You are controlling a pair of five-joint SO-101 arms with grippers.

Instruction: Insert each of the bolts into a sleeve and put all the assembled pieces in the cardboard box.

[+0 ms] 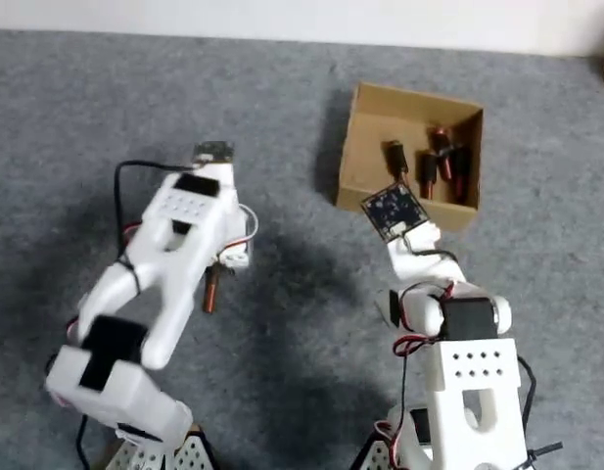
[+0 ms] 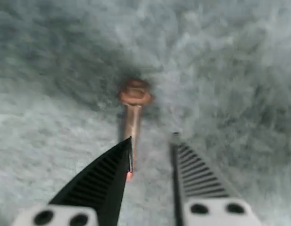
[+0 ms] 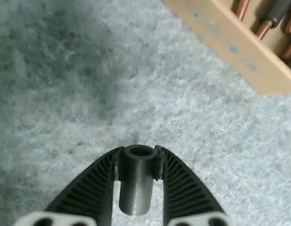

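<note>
Clamped in the right gripper, the black sleeve waits near the cardboard box, while the left gripper, jaws apart, hangs over the copper bolt on the carpet, so closing on its shaft seems the next need.

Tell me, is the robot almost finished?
Several assembled pieces lie in the cardboard box. The right gripper holds a sleeve; the left gripper hangs open over a bolt on the carpet. Left: join these two and box them.
</note>
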